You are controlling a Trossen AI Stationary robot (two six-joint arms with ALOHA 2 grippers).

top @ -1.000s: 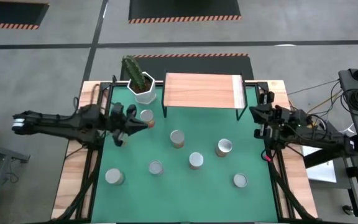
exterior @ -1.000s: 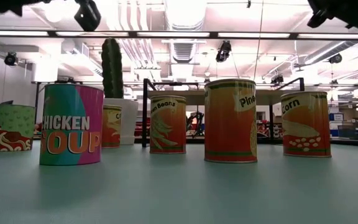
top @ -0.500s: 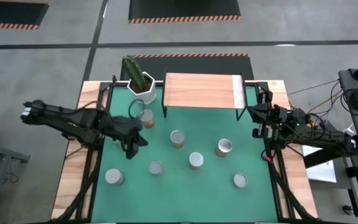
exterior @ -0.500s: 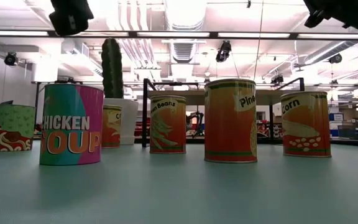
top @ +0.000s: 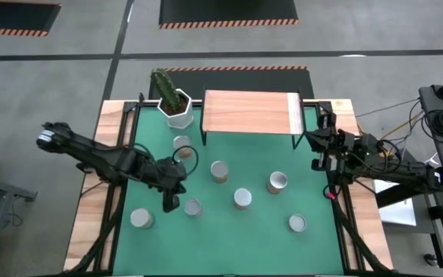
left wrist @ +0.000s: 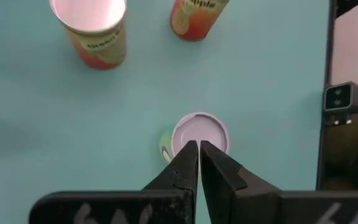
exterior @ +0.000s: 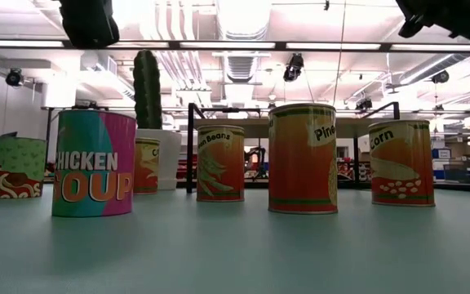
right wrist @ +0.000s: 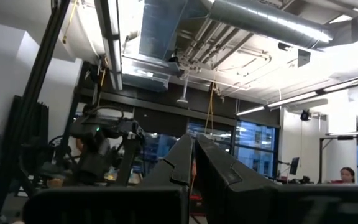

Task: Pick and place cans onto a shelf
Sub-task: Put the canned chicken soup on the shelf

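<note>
My left claw (left wrist: 199,149) is pinched closed, empty, hanging over a can (top: 193,206) near the counter's (top: 229,238) front-left. My right claw (right wrist: 194,146) is closed too, empty, parked at the right edge. I count seven cans standing on the green mat; the shelf (top: 250,112) at the back is bare.

Readable can labels: "CHICKEN SOUP" on the pink-teal can (exterior: 94,163), "Beans" on the orange can (exterior: 219,162), "Pine" on the tall can (exterior: 303,158), "Corn" on the far can (exterior: 401,162).
</note>
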